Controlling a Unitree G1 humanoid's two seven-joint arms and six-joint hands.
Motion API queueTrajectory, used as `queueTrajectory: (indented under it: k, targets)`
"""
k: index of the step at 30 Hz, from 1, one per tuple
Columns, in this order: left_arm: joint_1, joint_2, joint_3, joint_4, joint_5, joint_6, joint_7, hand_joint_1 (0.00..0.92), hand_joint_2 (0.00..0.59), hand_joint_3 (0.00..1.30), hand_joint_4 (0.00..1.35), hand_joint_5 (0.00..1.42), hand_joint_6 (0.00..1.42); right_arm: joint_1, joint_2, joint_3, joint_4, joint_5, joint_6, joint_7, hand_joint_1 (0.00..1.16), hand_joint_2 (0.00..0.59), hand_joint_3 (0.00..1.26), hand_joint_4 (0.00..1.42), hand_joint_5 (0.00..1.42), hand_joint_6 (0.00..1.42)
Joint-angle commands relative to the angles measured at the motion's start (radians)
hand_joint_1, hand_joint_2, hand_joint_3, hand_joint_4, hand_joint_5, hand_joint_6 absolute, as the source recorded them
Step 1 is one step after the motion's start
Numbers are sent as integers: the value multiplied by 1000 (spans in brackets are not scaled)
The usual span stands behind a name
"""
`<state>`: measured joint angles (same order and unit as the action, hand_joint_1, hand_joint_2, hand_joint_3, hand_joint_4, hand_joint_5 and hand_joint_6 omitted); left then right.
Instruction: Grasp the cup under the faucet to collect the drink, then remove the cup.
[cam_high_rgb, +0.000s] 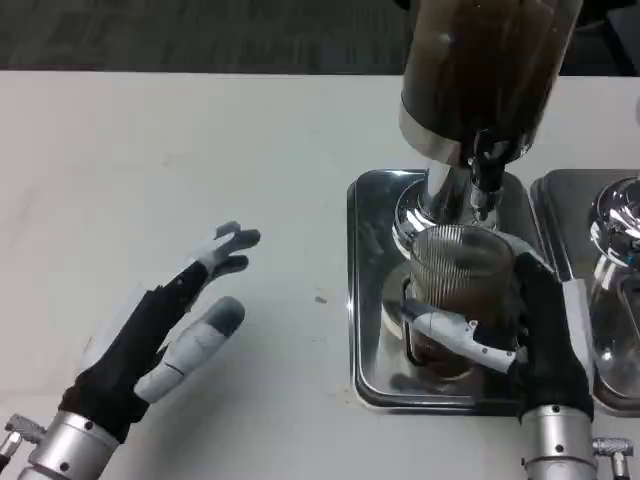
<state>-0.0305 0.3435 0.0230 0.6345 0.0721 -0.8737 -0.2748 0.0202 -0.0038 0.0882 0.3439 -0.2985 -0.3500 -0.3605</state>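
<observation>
- White desk (150, 150) fills most of the head view, with a dark carpeted floor along the top edge.
- On the right of it sits a shiny steel drip tray (375, 300), and above that a dark drink dispenser (480, 70) with a chrome base and a small black faucet (487, 165).
- A clear ribbed glass cup (455, 275) stands upright on the tray, directly under the faucet, brown liquid showing low inside.
- Right hand (500, 330) wraps the cup from the near side, white fingers (450, 330) clamped across its front.
- Left hand (175, 325) hovers well apart above the bare desk, fingers spread, holding nothing.
- The cup's long axis is vertical; my guess is that it must come toward the robot, clear of the spout.
- No brand, label or writing is legible.
</observation>
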Motion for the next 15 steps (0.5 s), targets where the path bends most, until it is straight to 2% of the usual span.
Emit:
queueTrajectory:
  k: [1,15]
  targets:
    - [4,6,-6,4,-6,11,-7,0,122,184,34,164,90,10,10,-12,-8,0,-50,-35,1162,105,606,679,777,1111]
    - [8,9,-18,4,-1,14,-16,0,122,184,37,167,90,65,17,-16,-66,-9,-94,-66,1162,92,666,739,814,1173]
